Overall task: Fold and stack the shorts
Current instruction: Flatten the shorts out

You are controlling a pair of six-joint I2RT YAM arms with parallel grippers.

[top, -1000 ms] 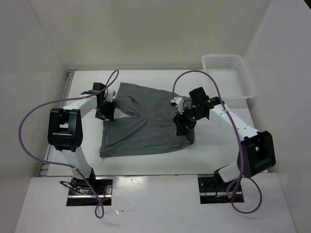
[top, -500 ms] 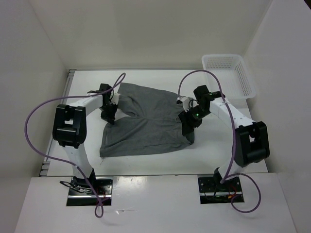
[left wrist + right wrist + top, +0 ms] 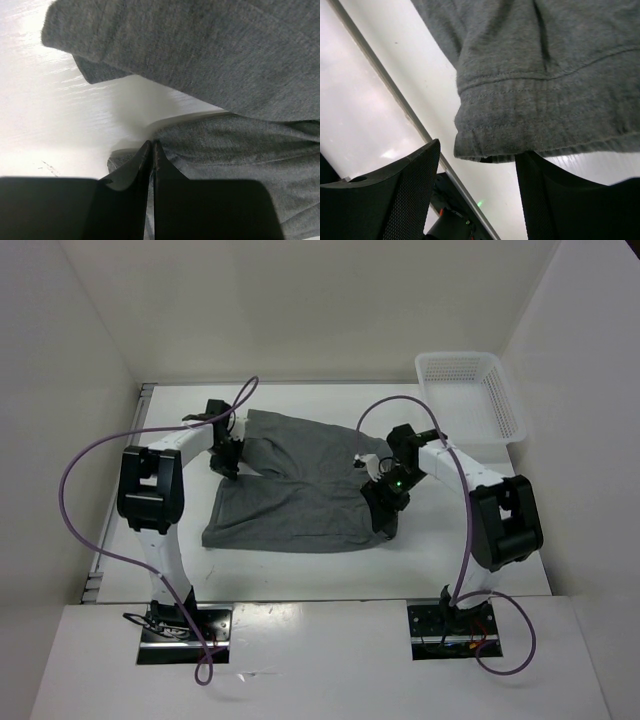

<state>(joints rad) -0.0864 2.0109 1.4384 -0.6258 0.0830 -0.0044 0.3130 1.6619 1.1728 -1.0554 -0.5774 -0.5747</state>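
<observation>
1. One pair of grey shorts [image 3: 300, 495] is lying spread across the middle of the white table [image 3: 450, 540], mostly flat, with the far edge rumpled.
2. The left pincer [image 3: 228, 462] is sitting at the far-left edge of the cloth. In the left wrist view its fingers [image 3: 130, 175] are pressing together with only a hairline between them, and a fold of grey fabric is meeting their tips.
3. The right pincer [image 3: 383, 515] is resting at the right edge of the shorts. Its fingers [image 3: 400, 195] are standing wide apart, and a stitched hem is hanging between them without being squeezed.
4. A white mesh basket [image 3: 470, 395] is sitting at the far-right corner of the table, well apart from the cloth.
5. Plain pale walls [image 3: 330, 310] are enclosing the table on three sides.
6. Purple cables [image 3: 70, 480] are looping off both arms.
</observation>
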